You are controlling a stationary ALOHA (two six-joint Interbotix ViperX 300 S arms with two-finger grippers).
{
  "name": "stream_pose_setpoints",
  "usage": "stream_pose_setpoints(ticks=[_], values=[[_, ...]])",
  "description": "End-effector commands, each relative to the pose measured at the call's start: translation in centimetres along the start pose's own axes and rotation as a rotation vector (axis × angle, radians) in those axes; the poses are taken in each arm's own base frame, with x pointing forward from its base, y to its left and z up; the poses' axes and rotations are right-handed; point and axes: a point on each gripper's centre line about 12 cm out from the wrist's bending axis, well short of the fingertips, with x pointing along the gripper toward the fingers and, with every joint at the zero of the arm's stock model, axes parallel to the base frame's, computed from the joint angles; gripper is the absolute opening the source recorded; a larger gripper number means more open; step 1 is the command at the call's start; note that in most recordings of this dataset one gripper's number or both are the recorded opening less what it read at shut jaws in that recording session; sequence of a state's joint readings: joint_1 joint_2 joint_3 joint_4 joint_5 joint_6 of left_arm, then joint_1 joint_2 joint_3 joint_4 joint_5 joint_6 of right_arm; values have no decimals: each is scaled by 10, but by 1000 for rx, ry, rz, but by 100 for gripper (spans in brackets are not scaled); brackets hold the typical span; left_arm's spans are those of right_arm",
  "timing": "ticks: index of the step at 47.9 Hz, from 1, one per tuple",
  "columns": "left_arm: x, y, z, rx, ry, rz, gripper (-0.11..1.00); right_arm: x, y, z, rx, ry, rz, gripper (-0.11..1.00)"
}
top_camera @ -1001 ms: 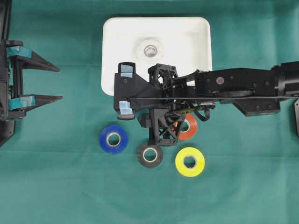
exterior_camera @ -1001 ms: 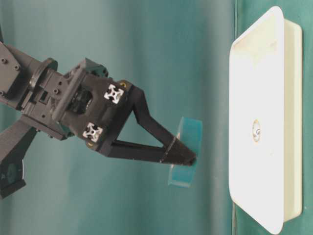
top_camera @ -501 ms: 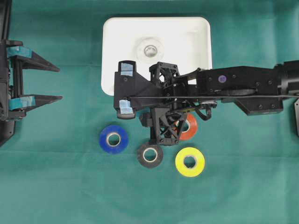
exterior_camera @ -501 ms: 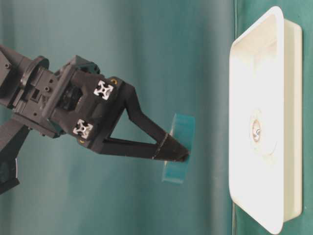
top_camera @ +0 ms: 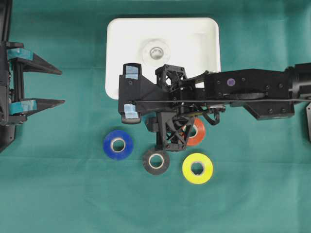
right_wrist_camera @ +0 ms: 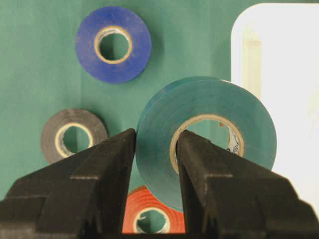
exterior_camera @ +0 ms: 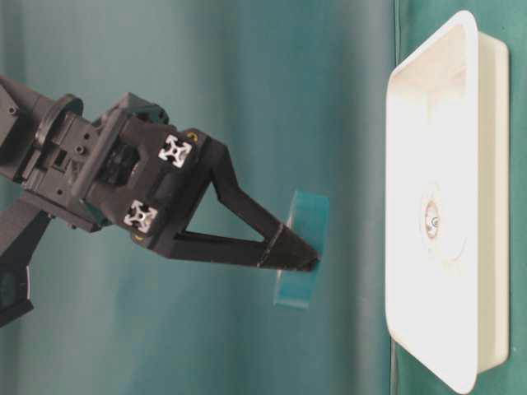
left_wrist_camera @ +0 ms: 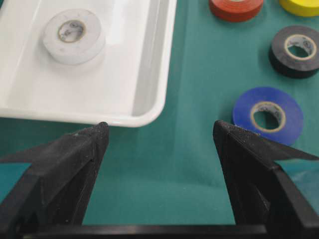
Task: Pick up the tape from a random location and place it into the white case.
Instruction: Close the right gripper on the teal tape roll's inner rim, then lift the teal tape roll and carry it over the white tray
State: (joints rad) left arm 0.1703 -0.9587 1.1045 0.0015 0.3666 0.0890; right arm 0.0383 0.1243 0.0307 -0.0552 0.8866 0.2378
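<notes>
Teal tape roll point(right_wrist_camera: 207, 144) hangs clear of the table beside the white case point(top_camera: 209, 46), its wall pinched through the core by the right tool point(right_wrist_camera: 154, 164). Probably light, stiff, smooth-faced. Left tool point(left_wrist_camera: 159, 144) gapes empty.

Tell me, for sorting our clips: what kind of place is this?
Likely a lab tabletop: green cloth, two robot arms, white case, loose tape rolls like the blue one.
</notes>
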Motion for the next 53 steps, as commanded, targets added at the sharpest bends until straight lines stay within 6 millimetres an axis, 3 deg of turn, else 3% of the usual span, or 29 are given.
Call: stream_pose_setpoints(ticks=[1,17,25,37,53], values=[[0,1,4,-4,-9,2,82,-25,3,12,2,-69,16,30],[1,1,3,-4,-6,3,82,-25,-1,13,-21,-76,-14,30],[1,1,3,-4,-6,1,82,-25,-14,16,-19,-86,-51,30],[0,0,4,-5,-8,1,82,-24,-60,21,44,-94,-115,30],[0,1,4,-4,-8,1,82,-20,-140,19,179,-97,-211,30]])
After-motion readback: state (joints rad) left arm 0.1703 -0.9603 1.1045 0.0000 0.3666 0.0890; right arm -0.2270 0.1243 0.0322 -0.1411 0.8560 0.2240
